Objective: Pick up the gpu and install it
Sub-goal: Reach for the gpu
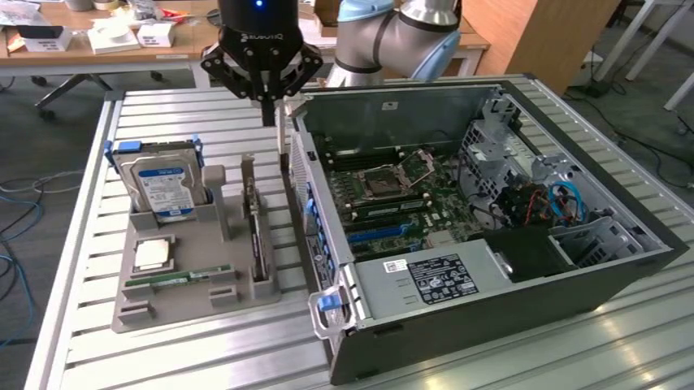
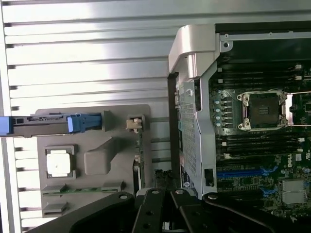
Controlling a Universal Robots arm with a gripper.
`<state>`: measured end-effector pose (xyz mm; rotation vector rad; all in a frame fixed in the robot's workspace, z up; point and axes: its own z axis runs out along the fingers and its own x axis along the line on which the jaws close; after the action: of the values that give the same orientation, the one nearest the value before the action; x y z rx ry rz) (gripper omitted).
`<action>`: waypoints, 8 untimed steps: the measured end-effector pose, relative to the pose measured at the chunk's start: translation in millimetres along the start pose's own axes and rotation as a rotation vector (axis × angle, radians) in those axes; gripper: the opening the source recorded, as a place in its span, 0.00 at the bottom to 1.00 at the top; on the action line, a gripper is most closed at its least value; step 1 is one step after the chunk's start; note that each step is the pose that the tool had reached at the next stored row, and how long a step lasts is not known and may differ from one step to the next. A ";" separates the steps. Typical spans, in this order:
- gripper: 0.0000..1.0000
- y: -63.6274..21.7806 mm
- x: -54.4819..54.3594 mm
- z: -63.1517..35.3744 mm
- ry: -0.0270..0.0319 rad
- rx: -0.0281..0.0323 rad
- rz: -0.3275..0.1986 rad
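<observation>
The gpu (image 1: 256,231) is a thin black card with a silver end bracket. It stands on edge in the grey holder (image 1: 174,305), on the side nearest the open computer case (image 1: 607,280). In the wrist view the gpu (image 2: 138,153) shows edge-on on the holder (image 2: 92,121), along its right side. My gripper (image 1: 268,119) hangs high above the right side of the holder, near the card and clear of it. Its fingers are shut with nothing between them. The gripper (image 2: 163,204) reaches in at the wrist picture's edge.
The holder also carries an upright silver hard drive (image 1: 162,185), a square processor (image 1: 152,254) and a green memory stick (image 1: 179,279). The case lies open, showing the motherboard (image 1: 391,195). Everything rests on a slatted metal table (image 1: 162,114). Desks and cables lie beyond.
</observation>
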<state>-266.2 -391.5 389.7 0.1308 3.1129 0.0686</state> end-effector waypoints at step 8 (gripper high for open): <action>0.11 -0.3 14.6 0.0 -0.0002 0.0001 0.004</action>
<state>-280.8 -390.6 389.4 0.1371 3.1126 0.0686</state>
